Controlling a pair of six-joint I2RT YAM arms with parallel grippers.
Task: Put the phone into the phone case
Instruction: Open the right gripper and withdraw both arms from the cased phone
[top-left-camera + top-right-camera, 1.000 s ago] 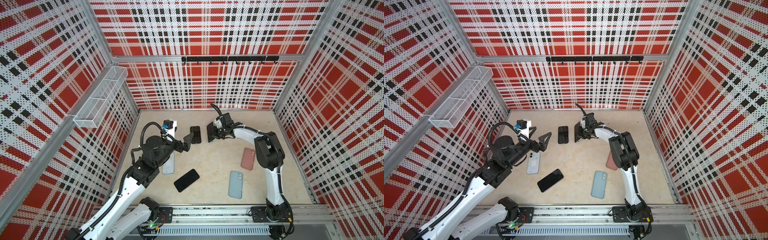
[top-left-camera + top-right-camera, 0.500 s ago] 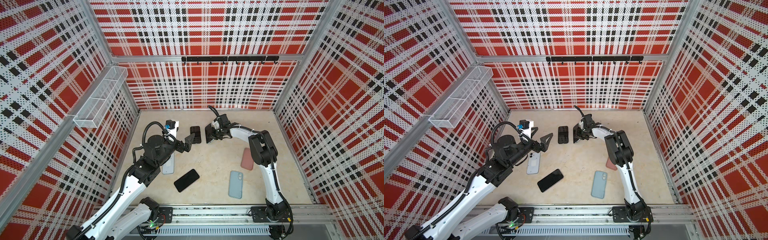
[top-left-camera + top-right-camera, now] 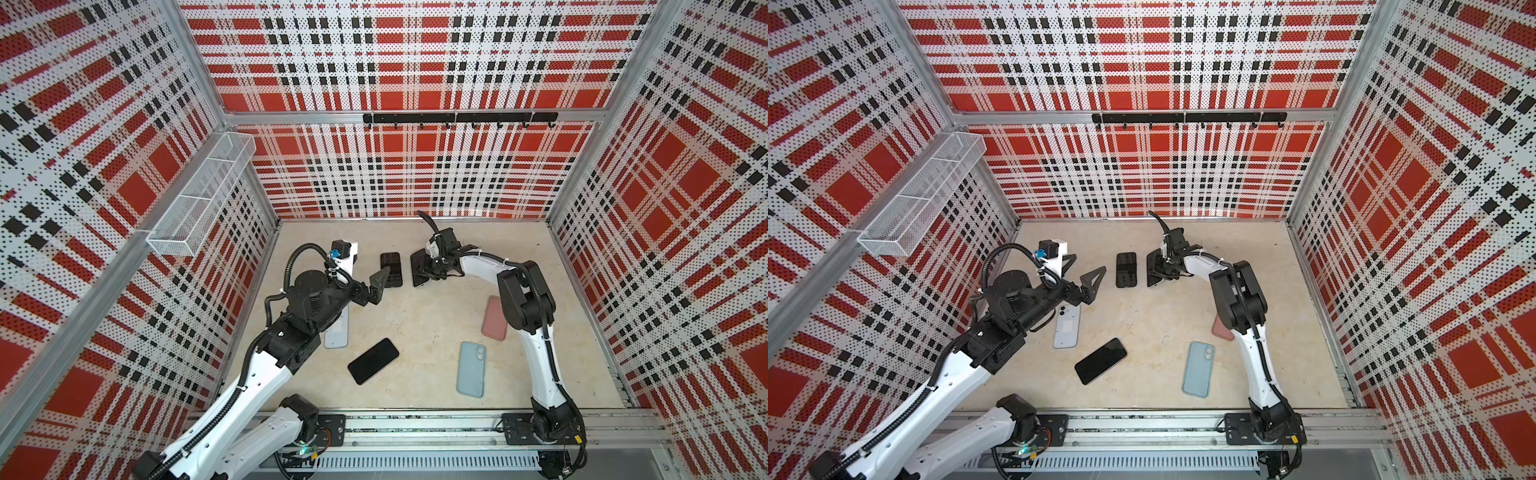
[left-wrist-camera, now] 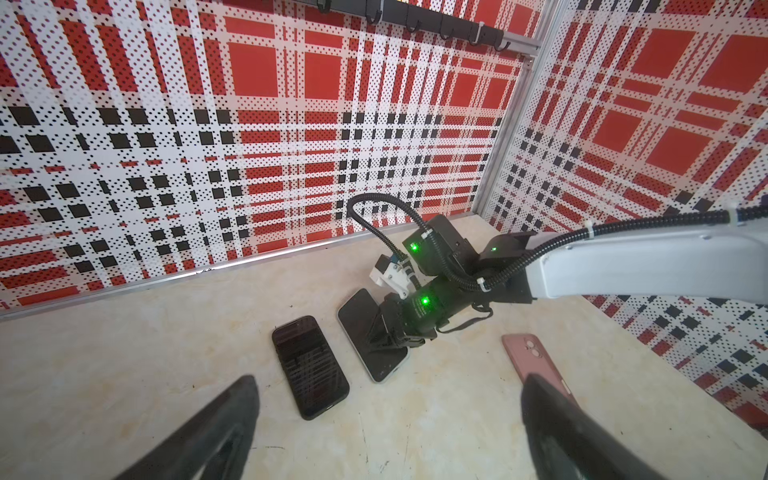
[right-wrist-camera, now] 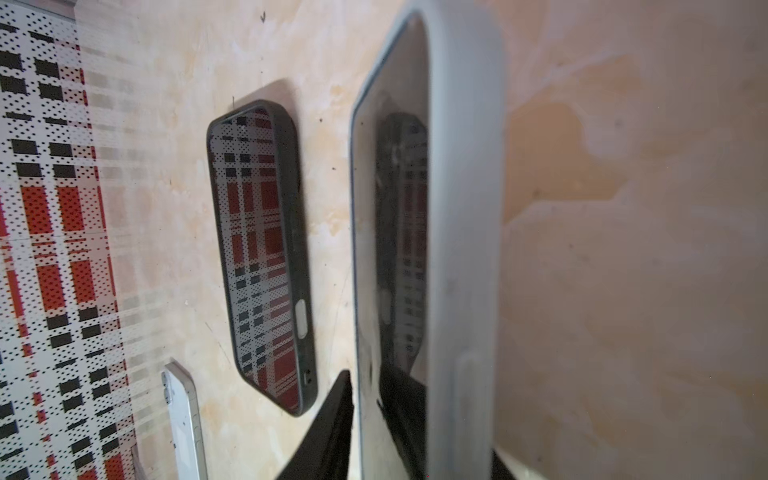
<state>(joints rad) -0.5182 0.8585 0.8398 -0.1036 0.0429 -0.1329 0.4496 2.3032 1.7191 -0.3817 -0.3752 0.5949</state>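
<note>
A phone with a dark screen and pale rim (image 3: 419,270) (image 5: 457,208) stands tilted on its long edge at the back centre of the table. My right gripper (image 3: 428,272) (image 5: 386,382) straddles it with the jaws slightly open. One finger (image 5: 332,415) stands a little off the screen and the other is hidden behind the phone. Just left of it a phone in a black case (image 3: 391,269) (image 4: 309,365) lies screen up. My left gripper (image 3: 376,286) (image 4: 390,382) hovers wide open and empty, left of that cased phone.
A white phone (image 3: 1067,328) lies back up, partly under my left arm. A bare black phone (image 3: 372,360) lies at front centre, and a blue case (image 3: 471,369) lies right of it. A pink case (image 3: 494,318) (image 4: 528,353) lies by my right arm. Plaid walls enclose the table.
My right gripper's jaws have loosened around the tilted phone, and that arm's elbow has swung a little to the left. The left arm has barely moved.
</note>
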